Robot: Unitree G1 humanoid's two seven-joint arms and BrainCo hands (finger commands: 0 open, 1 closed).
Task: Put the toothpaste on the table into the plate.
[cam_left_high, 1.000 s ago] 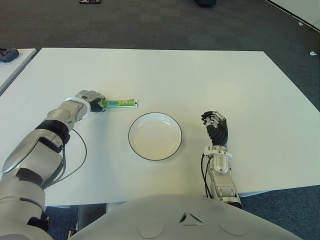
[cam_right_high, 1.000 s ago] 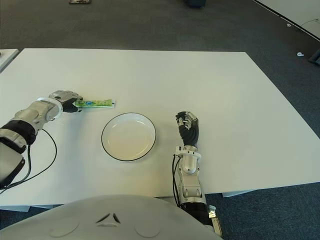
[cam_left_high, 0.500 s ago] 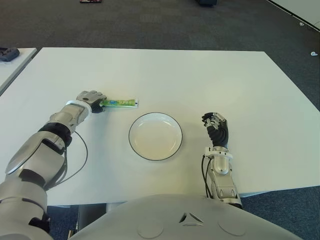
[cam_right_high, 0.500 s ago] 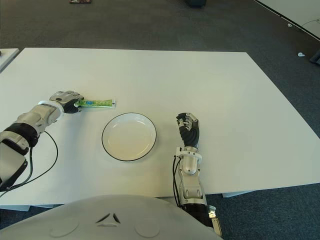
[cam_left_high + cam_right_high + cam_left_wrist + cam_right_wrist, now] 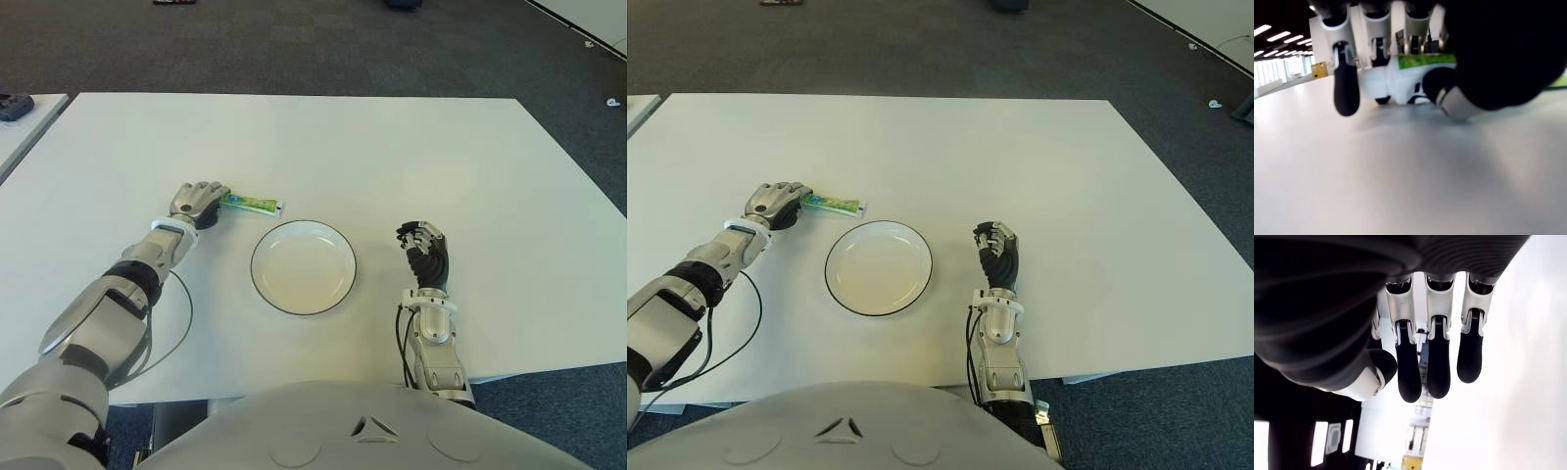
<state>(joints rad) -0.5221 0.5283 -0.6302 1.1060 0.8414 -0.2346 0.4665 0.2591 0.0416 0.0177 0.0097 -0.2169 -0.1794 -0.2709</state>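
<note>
Left hand (image 5: 197, 201) is wrapped around the cap end of the toothpaste (image 5: 253, 205), with the fingers (image 5: 1346, 93) curled over the white end, as the left wrist view shows. The green tube sticks out of the hand toward 3 o'clock, and its far tip is close to the plate (image 5: 304, 266) but not over it. From the plate, the toothpaste sits at about 11 o'clock, just beside the rim. I cannot tell if the tube is lifted or touching the white table (image 5: 392, 147). The plate has a dark rim and has nothing in it. Right hand (image 5: 424, 253) is at 3 o'clock from the plate, and it holds nothing, with its fingers hanging loose in the right wrist view. I think the tube is light and small, so it should be easy to carry. It is likely soft in the middle and will squash if squeezed hard, and the skin looks smooth, so it could slip. The cap end is the hard part, so that is a good place to hold it, and that is where the hand has it. Next, I think the hand needs to go toward 4 o'clock, until the whole tube is over the plate, then let go low down so it does not bounce out.
</note>
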